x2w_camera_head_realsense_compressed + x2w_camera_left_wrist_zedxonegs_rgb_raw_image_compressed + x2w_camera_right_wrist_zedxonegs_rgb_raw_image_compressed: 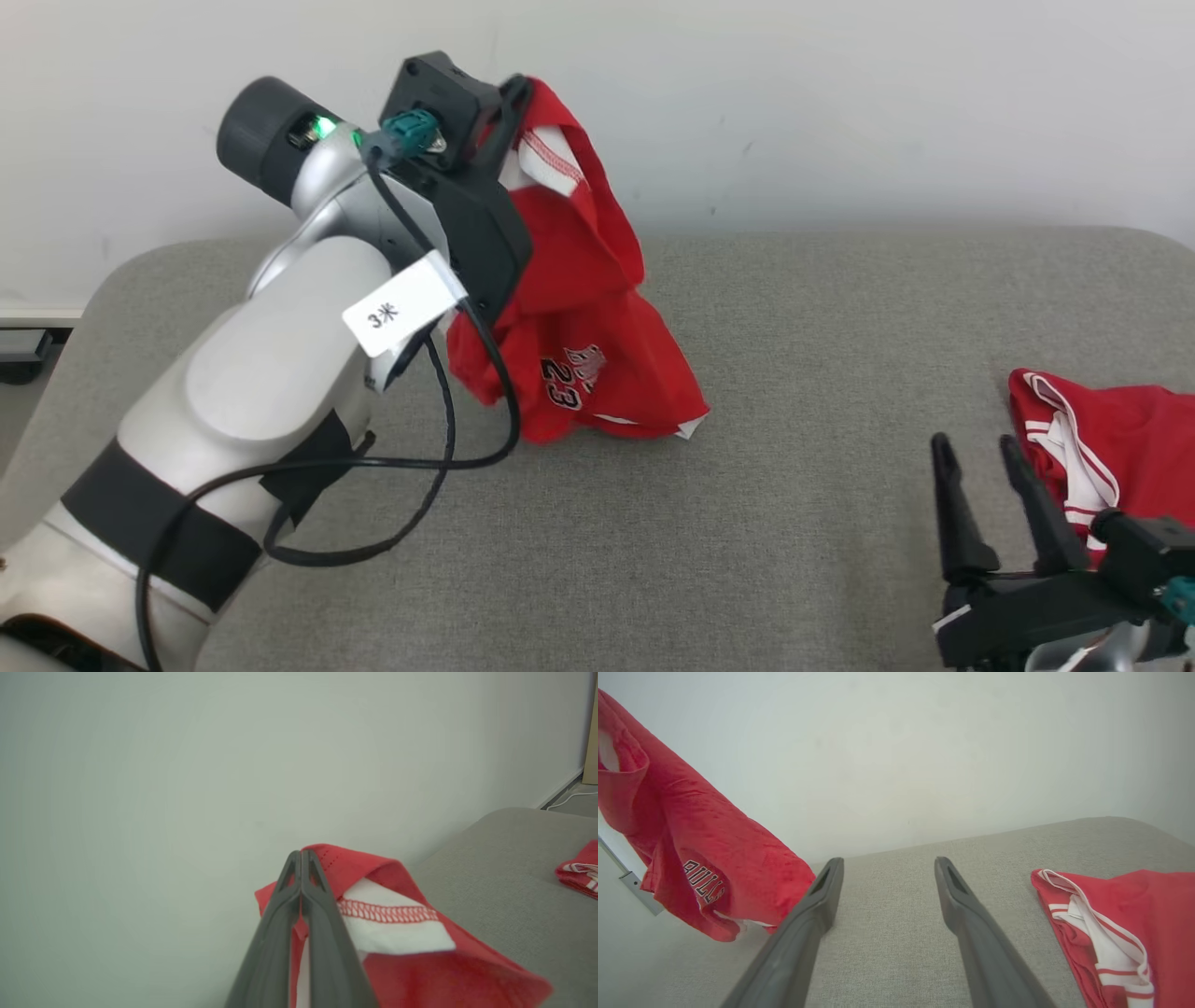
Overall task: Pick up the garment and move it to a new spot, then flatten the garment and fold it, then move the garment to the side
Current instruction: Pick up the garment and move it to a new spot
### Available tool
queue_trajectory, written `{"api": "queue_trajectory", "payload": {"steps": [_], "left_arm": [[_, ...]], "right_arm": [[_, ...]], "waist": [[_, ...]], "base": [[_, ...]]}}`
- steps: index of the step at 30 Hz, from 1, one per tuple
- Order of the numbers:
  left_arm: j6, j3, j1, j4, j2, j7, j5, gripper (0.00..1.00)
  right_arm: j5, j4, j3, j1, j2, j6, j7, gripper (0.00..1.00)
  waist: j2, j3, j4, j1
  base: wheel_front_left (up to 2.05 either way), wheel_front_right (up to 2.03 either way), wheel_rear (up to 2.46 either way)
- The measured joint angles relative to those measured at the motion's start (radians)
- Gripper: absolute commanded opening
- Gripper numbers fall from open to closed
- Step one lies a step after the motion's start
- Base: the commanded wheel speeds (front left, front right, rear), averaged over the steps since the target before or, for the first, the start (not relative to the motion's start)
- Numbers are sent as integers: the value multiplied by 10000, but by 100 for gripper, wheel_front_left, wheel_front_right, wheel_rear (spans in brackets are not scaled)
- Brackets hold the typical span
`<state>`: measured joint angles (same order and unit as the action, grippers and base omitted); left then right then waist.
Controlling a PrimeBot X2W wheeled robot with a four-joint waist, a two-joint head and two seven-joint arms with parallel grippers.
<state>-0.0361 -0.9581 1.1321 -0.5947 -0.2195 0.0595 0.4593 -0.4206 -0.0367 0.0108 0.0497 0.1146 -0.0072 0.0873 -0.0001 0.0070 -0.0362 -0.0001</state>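
A red garment (579, 308) with a "23" print and white trim hangs crumpled from my left gripper (513, 89), which is raised high at the back left of the grey cloth-covered table (747, 523). In the left wrist view the gripper (299, 854) is shut on the garment's (420, 961) red and white edge. The hem hangs down to about the table top; I cannot tell if it touches. The right wrist view has the garment (705, 844) at its left. My right gripper (976, 446) stands open and empty low at the front right, as its own view (888, 862) confirms.
A second red garment with white stripes (1120, 439) lies folded on the table just right of my right gripper, seen too in the right wrist view (1134, 914) and far off in the left wrist view (581, 868). A pale wall (840, 112) runs behind the table.
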Motion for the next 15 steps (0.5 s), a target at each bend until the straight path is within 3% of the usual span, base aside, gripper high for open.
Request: {"api": "queue_trajectory", "payload": {"steps": [5,15], "left_arm": [[94,-209,-433,-56,458,416,194,0],[-272,-88,-872,-1112,1691,1034,828,0]], "right_arm": [[4,-54,-299,-284,-67,44,-98,100],[2,-203,-337,-614,-159,29,-173,100]], "waist": [[1,91,-146,1],[1,746,-1207,3]], "base": [[0,0,0],[0,0,0]]}}
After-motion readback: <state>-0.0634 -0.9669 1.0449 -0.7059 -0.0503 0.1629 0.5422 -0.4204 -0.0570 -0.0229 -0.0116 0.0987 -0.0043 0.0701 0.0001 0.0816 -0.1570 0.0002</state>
